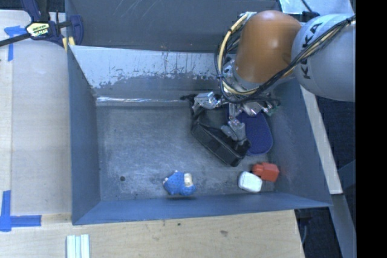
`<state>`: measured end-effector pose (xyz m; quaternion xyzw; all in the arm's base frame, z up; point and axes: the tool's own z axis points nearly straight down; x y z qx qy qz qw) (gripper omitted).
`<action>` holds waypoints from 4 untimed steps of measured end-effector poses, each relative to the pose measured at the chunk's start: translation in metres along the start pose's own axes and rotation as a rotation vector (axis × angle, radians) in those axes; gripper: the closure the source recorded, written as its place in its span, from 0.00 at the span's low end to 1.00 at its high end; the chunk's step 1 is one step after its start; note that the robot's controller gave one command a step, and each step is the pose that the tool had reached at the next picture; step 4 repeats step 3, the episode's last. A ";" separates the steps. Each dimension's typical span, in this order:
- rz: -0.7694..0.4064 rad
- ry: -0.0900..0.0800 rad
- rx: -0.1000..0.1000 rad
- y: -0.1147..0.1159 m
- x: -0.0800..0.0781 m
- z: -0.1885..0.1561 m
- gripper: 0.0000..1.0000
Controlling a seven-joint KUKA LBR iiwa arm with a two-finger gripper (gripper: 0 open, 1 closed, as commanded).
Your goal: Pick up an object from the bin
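My gripper [234, 130] hangs low in the right half of the bin, its fingertips right over a long black box-like thing [216, 141] that lies slanted on the floor. Just to the right of the fingers lies a dark blue rounded flat thing [260, 133], partly under the gripper. Whether the fingers touch the black thing, the view does not show.
Near the front wall lie a small white lump [250, 182] with a red-orange piece [266, 171] beside it, and further left a small blue and white thing [179, 183]. The arm with its orange cover enters from the right.
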<state>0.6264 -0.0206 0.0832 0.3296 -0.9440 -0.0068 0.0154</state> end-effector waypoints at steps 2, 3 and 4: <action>-0.001 -0.052 0.043 0.000 0.002 0.001 1.00; -0.048 -0.035 0.031 0.053 0.015 -0.240 1.00; -0.048 -0.035 0.031 0.053 0.015 -0.240 1.00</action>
